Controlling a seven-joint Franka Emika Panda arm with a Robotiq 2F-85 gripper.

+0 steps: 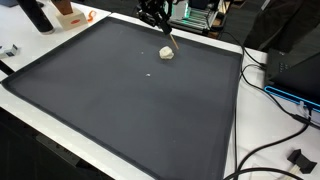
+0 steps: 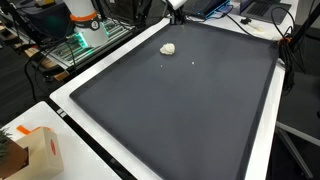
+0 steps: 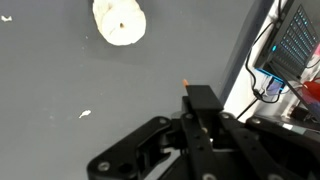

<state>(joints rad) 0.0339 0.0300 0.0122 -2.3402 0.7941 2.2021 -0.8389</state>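
In an exterior view the tool [image 1: 167,38] hangs close over the pale lump [image 1: 167,52] near the dark mat's [image 1: 120,110] edge; in an exterior view the lump [image 2: 168,47] lies alone on the mat; the wrist view, with a crumb [image 3: 85,114] nearby, suggests soft, light, crumbly material, so pinch gently across its middle, and the tool [image 3: 200,105] is clenched on a thin stick.

The lump [image 3: 119,22] was cream-white, the mat [image 1: 130,100] plain dark grey, the table [image 2: 70,108] white, and the claw [image 3: 192,100] black with a thin wooden stick at its tip.
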